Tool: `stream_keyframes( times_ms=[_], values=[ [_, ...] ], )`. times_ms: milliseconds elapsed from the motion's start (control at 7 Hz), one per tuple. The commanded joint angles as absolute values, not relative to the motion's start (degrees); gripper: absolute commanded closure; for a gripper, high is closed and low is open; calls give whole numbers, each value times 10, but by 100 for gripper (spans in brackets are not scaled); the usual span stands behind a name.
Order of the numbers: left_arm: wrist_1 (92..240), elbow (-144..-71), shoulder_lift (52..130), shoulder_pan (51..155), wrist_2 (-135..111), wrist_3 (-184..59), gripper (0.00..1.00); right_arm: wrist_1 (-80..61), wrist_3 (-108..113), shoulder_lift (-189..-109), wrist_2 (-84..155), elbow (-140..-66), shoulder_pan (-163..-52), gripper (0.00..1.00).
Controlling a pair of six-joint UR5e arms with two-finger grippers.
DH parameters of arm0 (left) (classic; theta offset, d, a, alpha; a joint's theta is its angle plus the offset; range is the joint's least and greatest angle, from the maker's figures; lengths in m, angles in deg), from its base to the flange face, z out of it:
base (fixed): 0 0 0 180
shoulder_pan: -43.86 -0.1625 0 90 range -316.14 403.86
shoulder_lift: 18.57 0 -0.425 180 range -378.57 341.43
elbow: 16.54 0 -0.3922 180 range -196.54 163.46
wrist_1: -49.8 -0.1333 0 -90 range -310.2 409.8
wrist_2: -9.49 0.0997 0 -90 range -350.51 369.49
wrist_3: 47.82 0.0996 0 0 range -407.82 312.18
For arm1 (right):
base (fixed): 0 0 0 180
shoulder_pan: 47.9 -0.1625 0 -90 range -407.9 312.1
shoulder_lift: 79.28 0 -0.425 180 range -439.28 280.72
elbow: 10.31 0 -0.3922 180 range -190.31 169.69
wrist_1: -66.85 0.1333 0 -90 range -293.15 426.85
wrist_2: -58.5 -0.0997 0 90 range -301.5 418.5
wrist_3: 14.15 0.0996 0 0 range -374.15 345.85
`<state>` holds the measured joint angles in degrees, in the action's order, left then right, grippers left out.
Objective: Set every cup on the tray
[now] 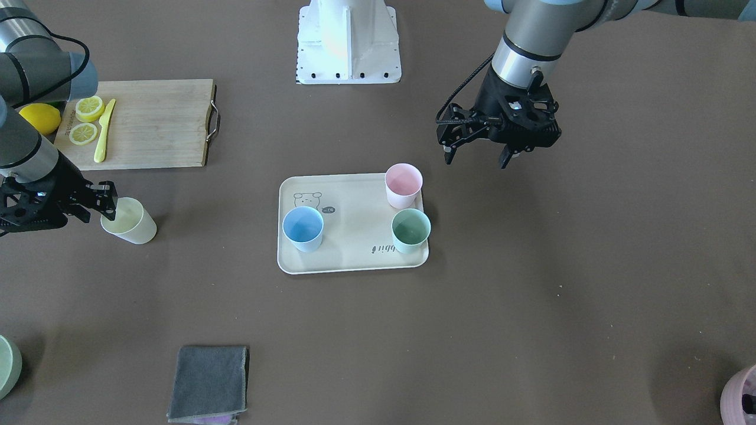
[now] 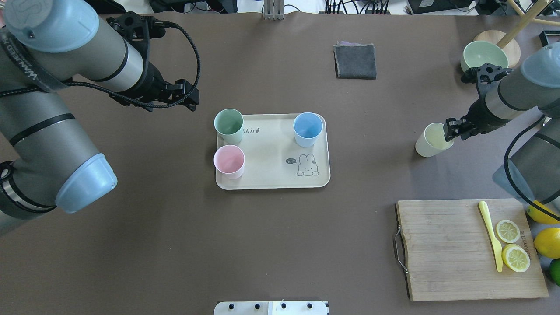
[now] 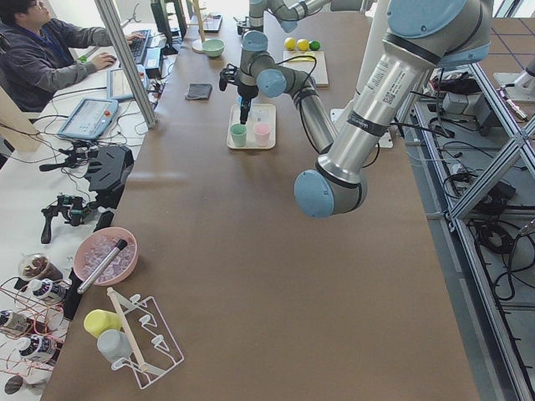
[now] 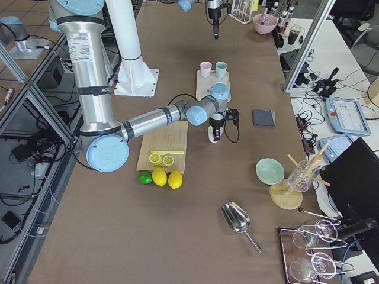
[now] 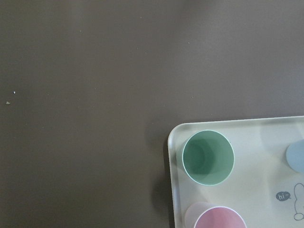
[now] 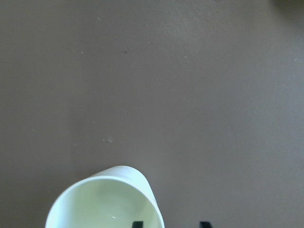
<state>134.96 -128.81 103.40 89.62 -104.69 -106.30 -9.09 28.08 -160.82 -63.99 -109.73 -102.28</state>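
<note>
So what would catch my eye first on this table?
The green cup, pink cup and blue cup stand together on a cream tray with a cartoon rabbit, right in the middle. Off to the robot's right, the yellow cup is alone, off the tray, with the right pincer at its rim.

Right wrist view: yellow cup [image 6: 107,199] cut off by bottom edge; fingers [image 6: 137,223] show as tips only (contact with rim not resolvable). Left wrist view: pink cup [image 5: 221,219] and blue cup [image 5: 297,156] cropped; tray [image 5: 247,135] runs out at bottom and right.
</note>
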Motion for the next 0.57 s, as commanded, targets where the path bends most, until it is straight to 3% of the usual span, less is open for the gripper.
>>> stream_keyframes(
  times_ms=[0,429],
  values=[
    [1350,-1287,1033,903,-1047,-1059,2,-90,354,-1599,-640,-1118,-1018,100],
    [1351,-1287,1014,918,-1051,-1028,2,-99,478,-1516,-647,-1145,-983,100]
  ],
)
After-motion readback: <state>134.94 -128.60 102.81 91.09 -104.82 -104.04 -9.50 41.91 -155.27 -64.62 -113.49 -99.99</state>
